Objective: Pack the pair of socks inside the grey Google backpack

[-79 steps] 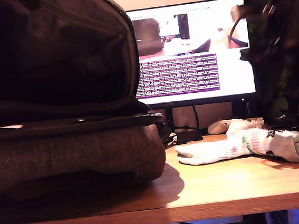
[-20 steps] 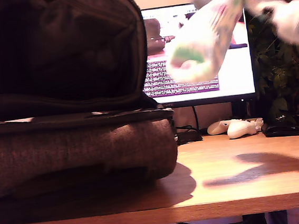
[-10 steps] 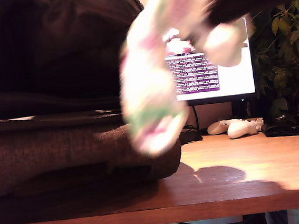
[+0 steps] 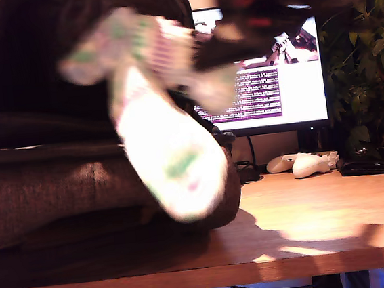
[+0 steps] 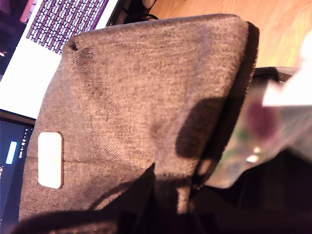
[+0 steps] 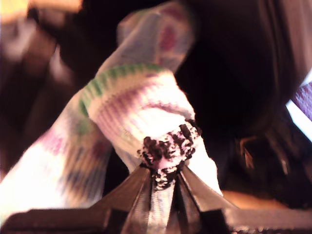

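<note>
My second gripper (image 6: 163,187) jaws pinching pair of socks (image 4: 169,153) at cuff; socks dangle limp before open grey Google backpack (image 5: 146,97). Soft, light, floppy: cuff hold suits. First gripper jaws unseen, cannot tell.

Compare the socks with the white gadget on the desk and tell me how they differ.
The socks hang in the air, clamped in my second gripper, in front of the open backpack; the white gadget lies on the desk below the monitor. The socks look soft and knitted with green and dark marks; the gadget looks smooth and plain. The socks appear motion-blurred, the gadget sharp. Both are mostly white.
</note>
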Robot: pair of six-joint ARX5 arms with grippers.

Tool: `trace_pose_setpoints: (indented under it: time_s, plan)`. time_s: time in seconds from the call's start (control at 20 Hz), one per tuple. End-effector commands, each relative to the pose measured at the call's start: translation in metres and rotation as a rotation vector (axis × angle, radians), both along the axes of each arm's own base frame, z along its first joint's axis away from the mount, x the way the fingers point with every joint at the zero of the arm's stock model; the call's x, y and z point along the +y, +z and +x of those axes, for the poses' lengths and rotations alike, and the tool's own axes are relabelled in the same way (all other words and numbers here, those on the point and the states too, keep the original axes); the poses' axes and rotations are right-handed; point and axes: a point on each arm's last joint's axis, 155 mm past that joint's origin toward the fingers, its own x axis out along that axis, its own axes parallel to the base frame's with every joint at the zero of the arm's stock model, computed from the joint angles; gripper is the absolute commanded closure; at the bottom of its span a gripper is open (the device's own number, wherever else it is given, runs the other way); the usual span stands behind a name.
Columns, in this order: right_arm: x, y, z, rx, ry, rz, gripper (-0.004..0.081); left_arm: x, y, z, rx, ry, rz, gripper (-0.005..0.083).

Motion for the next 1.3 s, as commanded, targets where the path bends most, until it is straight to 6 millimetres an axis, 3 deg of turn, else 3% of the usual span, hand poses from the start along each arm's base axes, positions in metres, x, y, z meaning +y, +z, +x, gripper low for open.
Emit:
trace_pose_setpoints:
  time_s: [0.0, 0.35, 0.7, 0.8, 0.95, 1.1, 1.25]
  plan:
    - [0.017, 0.023, 0.007, -0.037, 0.019, 0.032, 0.0782, -0.011, 0.02, -0.001, -0.029, -0.031, -0.061, 0.0797]
    - [0.074, 0.015, 0.042, -0.036, 0.104, -0.046, 0.0782, -0.009, 0.016, -0.003, -0.018, -0.031, -0.048, 0.0797]
    - [0.091, -0.005, 0.096, -0.047, 0.046, -0.047, 0.0782, -0.009, 0.016, -0.003, -0.016, -0.031, -0.046, 0.0797]
    - [0.09, 0.003, 0.108, -0.056, -0.018, 0.026, 0.0782, -0.009, 0.016, -0.003, -0.016, -0.031, -0.046, 0.0797]
    - [0.088, 0.034, 0.117, -0.061, -0.084, 0.21, 0.0782, -0.009, 0.016, -0.003, -0.016, -0.031, -0.046, 0.0797]
    - [0.07, 0.059, 0.133, -0.057, -0.212, 0.381, 0.0782, -0.009, 0.016, -0.003, -0.016, -0.033, -0.047, 0.0797]
    - [0.053, 0.046, 0.147, -0.003, -0.35, 0.435, 0.0782, -0.012, 0.016, -0.005, -0.01, -0.046, -0.055, 0.0797]
